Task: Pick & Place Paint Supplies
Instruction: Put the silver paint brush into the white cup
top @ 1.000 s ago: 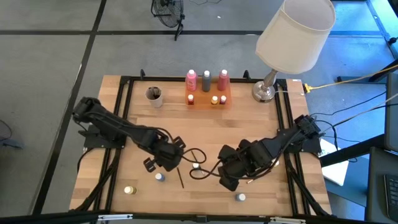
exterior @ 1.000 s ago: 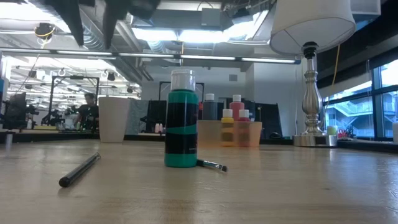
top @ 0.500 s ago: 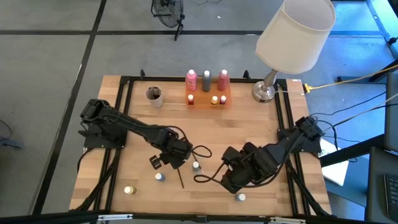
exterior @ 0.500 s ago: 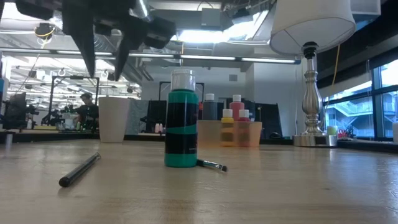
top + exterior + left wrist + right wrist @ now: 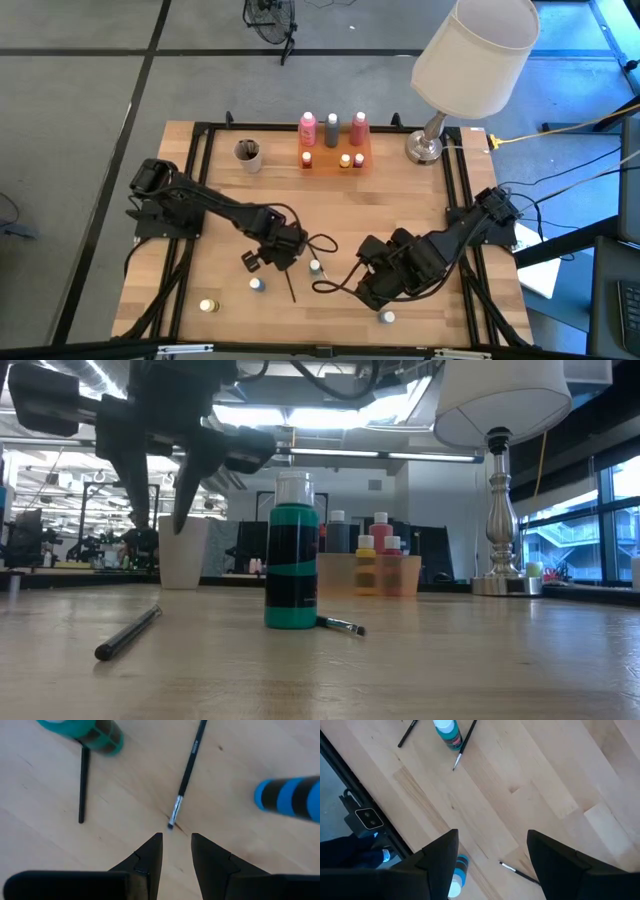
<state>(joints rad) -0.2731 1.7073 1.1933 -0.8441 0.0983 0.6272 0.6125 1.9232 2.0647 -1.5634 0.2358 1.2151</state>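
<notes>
A thin dark brush lies flat on the bench, lower centre of the high view, beside the green bottle. The left pincer has been lowered over its bristle tip since a second ago, jaws narrowed but gripping nothing; a grab looks imminent. The right pincer is held wide, lower right, empty.
</notes>
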